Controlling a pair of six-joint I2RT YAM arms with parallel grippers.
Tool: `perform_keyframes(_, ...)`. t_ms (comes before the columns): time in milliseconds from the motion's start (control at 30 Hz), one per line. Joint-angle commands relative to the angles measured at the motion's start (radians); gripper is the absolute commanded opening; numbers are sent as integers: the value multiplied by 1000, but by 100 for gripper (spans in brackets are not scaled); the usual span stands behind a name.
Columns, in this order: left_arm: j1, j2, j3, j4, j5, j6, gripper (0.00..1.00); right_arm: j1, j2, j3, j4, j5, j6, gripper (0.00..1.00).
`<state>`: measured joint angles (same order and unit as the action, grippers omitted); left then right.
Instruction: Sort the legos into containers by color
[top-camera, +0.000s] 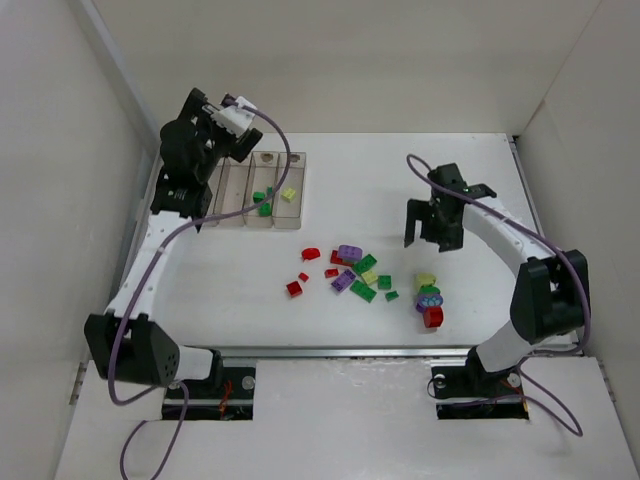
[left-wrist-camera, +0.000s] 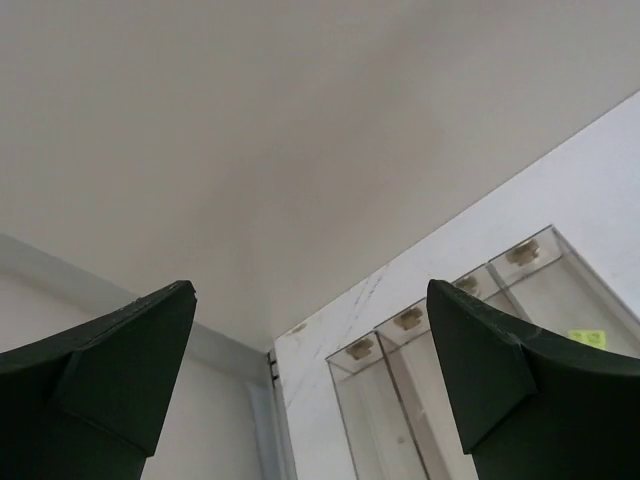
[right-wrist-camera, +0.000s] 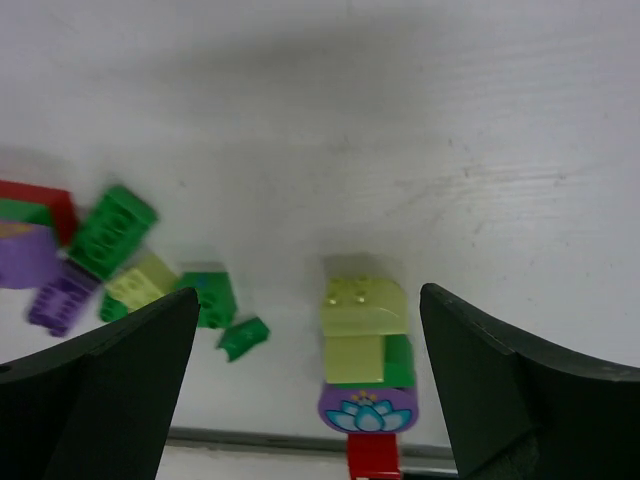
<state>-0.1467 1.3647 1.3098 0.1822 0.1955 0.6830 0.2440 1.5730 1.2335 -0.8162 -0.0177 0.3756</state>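
- The right gripper hangs over the table with its fingers spread wide. It grasps nothing.
- A short row of bricks, pale yellow, green, purple and red, lies just below the gap of these fingers in the right wrist view, a little toward the right finger. In the top view the right finger is on the side toward the right edge of the table.
- The long axis of the row runs from far to near, so one finger stands at each long side. I judge that closing would go across the narrow width.
- The main group of legos lies left of the row, well apart from the containers.
- The left gripper is also spread and empty, up beside the containers, so the right arm is much nearer to the loose bricks.
- Some green pieces and one pale yellow piece lie in the containers.
- The red end of the row is cut off by the lower edge of the wrist view. I cannot tell if these bricks are clipped together or only touching.
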Motion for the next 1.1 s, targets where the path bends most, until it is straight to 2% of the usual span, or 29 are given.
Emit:
perform_keyframes(0, -24, -33, -112, 68, -12, -93, 100, 85, -21, -14, 21, 28, -95, 96)
perform_keyframes(100, -37, -68, -168, 34, 102, -238, 100, 206, 5, 9, 77, 24, -165, 95)
perform_keyframes(200, -37, -121, -257, 57, 171, -290, 100, 238, 120, 76, 88, -11, -143, 93)
perform_keyframes(300, -37, -153, -299, 69, 162, -290, 100, 248, 244, 145, 54, -11, -52, 84)
perform_keyframes(433, -37, -196, -336, 60, 124, -280, 100, 248, 291, 136, 65, -11, 3, 72)
perform_keyframes(500, -37, -208, -346, 71, 124, -270, 100, 268, 291, 114, 101, -1, 3, 70)
perform_keyframes(700, -47, -228, -380, 105, 124, -281, 100, 279, 263, 61, 192, -10, -9, 54)
perform_keyframes(1000, -47, -273, -409, 114, 87, -290, 100, 279, 325, 93, 200, 12, -115, 30)
perform_keyframes(1067, -47, -273, -409, 114, 76, -290, 100, 279, 338, 103, 200, 12, -127, 28)
